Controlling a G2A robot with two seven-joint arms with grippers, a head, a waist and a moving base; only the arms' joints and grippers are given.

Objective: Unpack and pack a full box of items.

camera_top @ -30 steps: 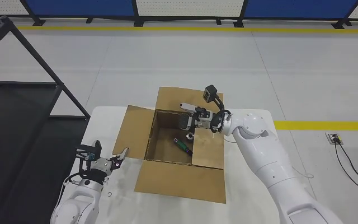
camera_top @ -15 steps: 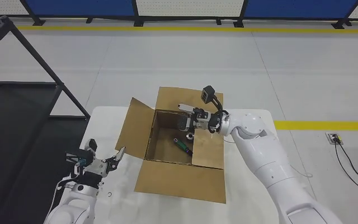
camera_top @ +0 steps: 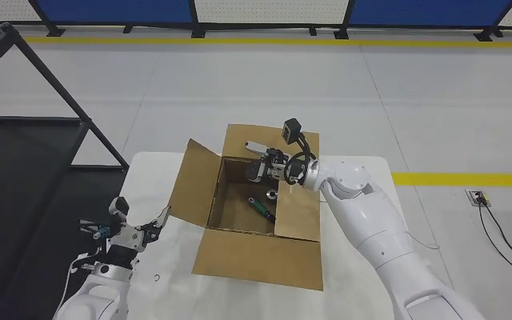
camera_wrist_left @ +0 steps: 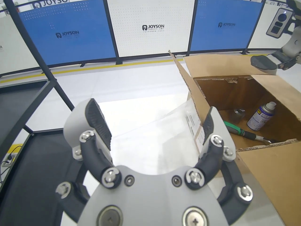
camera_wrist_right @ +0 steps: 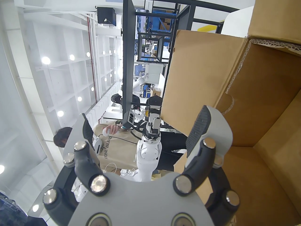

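Observation:
An open cardboard box (camera_top: 256, 256) stands on the white table (camera_top: 152, 180) with most of its flaps spread. Inside lie a green-handled screwdriver (camera_top: 262, 209) and a small round metal piece (camera_top: 272, 193). The left wrist view also shows a blue-and-white spray can (camera_wrist_left: 261, 116) upright by the screwdriver (camera_wrist_left: 242, 132). My right gripper (camera_top: 258, 158) hangs open over the box's far side, nothing between its fingers (camera_wrist_right: 202, 128). My left gripper (camera_top: 141, 211) is open and empty above the table, left of the box's raised left flap (camera_top: 196, 180).
A black metal rack (camera_top: 48, 160) stands off the table's left edge. The box's near flap (camera_top: 256, 260) lies spread outward, and the right flap (camera_top: 298, 210) is folded in over the box's right side. A white sheet or bag (camera_wrist_left: 152, 132) lies on the table beside the box's left wall.
My left gripper has drawn back to the left, away from the left flap, which now stands more upright. My right gripper has shifted left toward the box's far edge.

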